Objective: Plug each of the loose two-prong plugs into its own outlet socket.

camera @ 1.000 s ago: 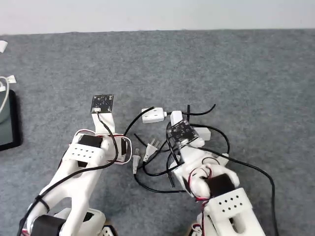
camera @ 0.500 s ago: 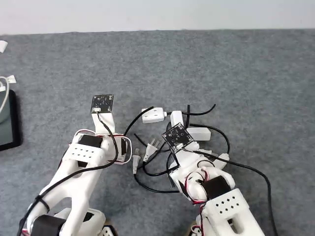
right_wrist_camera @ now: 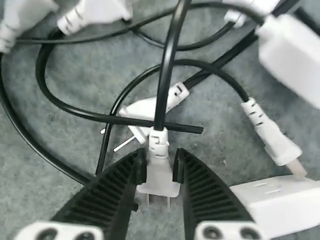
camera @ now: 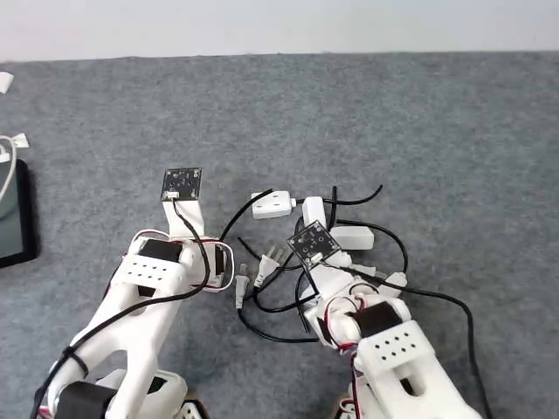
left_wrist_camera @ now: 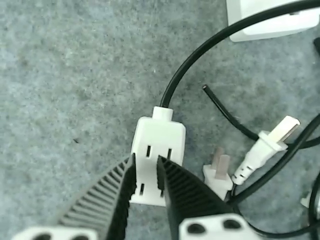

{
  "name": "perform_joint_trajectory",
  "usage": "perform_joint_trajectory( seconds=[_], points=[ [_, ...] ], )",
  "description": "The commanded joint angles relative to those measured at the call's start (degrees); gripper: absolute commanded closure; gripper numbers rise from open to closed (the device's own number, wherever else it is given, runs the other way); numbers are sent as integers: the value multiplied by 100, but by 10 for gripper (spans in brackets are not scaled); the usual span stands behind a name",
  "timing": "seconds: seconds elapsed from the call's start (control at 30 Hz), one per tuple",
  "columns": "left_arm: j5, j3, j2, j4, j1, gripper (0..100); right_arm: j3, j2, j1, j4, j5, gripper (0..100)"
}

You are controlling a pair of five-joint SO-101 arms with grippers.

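The right arm has lowered toward the worktop over the last second, its wrist sinking over the cable tangle, while the left arm has stayed where it was.

Closest in, the right pincer (right_wrist_camera: 160,156) is part open around a white plug (right_wrist_camera: 159,177). Its fingers stand either side of the body, the two prongs pointing back toward the wrist, and a black cable (right_wrist_camera: 167,65) runs off the plug's far end. Just past it, under that cable, a second plug (right_wrist_camera: 145,107) lies on the grey worktop (right_wrist_camera: 215,135). A third plug (right_wrist_camera: 272,137) lies off to one side, its prongs near a white outlet block (right_wrist_camera: 280,200).

The left pincer (left_wrist_camera: 146,175) is drawn narrow onto the near end of a white socket (left_wrist_camera: 160,140). The socket lies slot face up, its cable arching away. Beside it, not touching, lie a long loose plug (left_wrist_camera: 265,147) and a short loose plug (left_wrist_camera: 217,172).

Seen from above, farther out past both wrists, three more white blocks sit among the black cables: a far left block (camera: 272,205), a middle block (camera: 314,210) and a far right block (camera: 354,236). A dark tablet (camera: 13,214) lies at the left edge.
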Motion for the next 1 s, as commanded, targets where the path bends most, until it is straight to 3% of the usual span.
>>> perform_joint_trajectory(
  seconds=[0.0, 0.97],
  points=[
    [-9, 198, 70, -53, -88, 983, -325, 57, -268, -101, 53, 894],
    [-9, 207, 70, -35, -88, 983, -202, 127, -338, -576, 308, 895]
  ],
)
